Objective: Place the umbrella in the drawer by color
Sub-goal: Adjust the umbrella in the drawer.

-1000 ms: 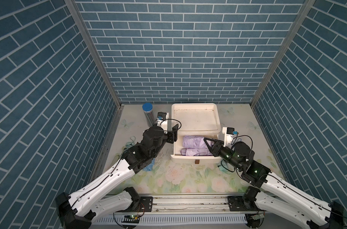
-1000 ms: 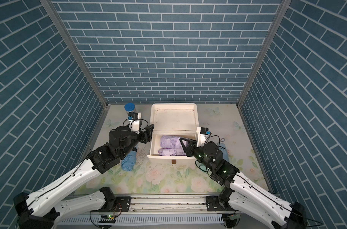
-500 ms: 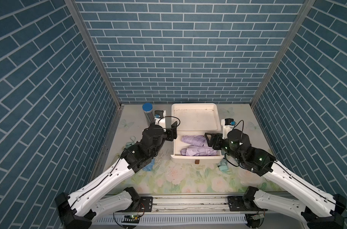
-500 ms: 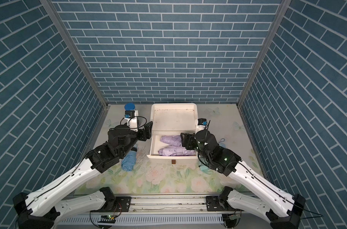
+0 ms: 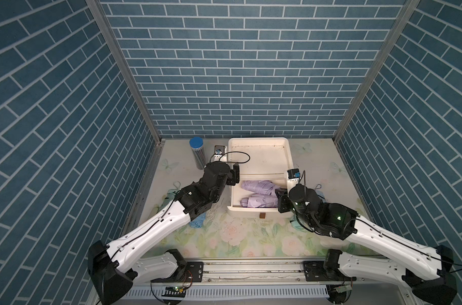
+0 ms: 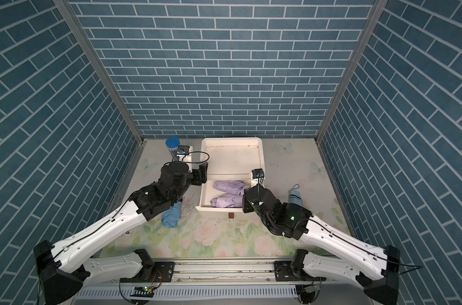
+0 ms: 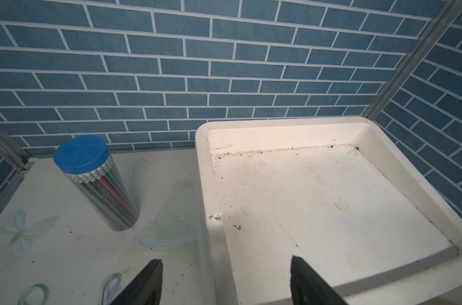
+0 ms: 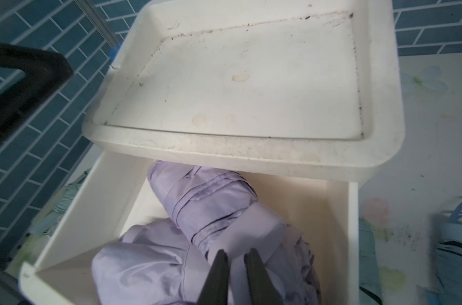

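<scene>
Two folded lilac umbrellas are lying in the pulled-out drawer (image 5: 251,213) of a white cabinet (image 5: 258,158). The rear lilac umbrella (image 8: 198,200) is resting at a slant, with its banded end lying against the front lilac umbrella (image 8: 145,264), whose fabric is bunching loosely. The right gripper (image 8: 236,254) is hovering right over them, clenched to a thin slit; whether it is nipping any fabric is not clear. The left gripper (image 7: 225,260) is standing released and wide, one finger over the bench and the other over the cabinet top. On the floral bench (image 5: 237,237), a blue umbrella (image 6: 171,215) is lying left of the drawer and a pale-blue striped umbrella (image 6: 295,198) right of it. A blue-lidded tube of pencils (image 7: 103,190) is standing near the back wall.
</scene>
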Robot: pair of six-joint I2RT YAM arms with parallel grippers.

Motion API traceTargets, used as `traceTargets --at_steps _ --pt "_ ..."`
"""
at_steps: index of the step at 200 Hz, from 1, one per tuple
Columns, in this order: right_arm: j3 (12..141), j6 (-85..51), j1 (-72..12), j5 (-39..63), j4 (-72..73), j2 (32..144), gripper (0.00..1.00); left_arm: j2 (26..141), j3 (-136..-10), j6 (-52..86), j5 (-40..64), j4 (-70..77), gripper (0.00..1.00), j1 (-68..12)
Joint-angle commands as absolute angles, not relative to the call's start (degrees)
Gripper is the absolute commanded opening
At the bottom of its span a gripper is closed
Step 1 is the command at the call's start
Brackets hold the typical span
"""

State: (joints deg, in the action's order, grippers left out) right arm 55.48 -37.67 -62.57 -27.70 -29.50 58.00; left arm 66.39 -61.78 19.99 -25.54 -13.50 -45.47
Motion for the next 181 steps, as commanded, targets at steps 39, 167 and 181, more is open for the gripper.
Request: traceTargets --at_steps 39,167,181 --pt "57.1 -38.7 -60.6 -28.0 -31.0 61.9 0.13 67.6 -61.9 20.0 -26.9 -16.1 0.78 -44.8" --pt "73.2 -30.7 -62.4 -27.9 -48.8 57.8 0.40 69.0 -63.1 20.2 -26.3 -14.5 0.81 -42.7" --pt "67.5 -29.9 -65.4 -23.7 -42.6 55.1 0.33 69.7 -62.9 20.0 -25.9 -13.4 0.81 -42.6"
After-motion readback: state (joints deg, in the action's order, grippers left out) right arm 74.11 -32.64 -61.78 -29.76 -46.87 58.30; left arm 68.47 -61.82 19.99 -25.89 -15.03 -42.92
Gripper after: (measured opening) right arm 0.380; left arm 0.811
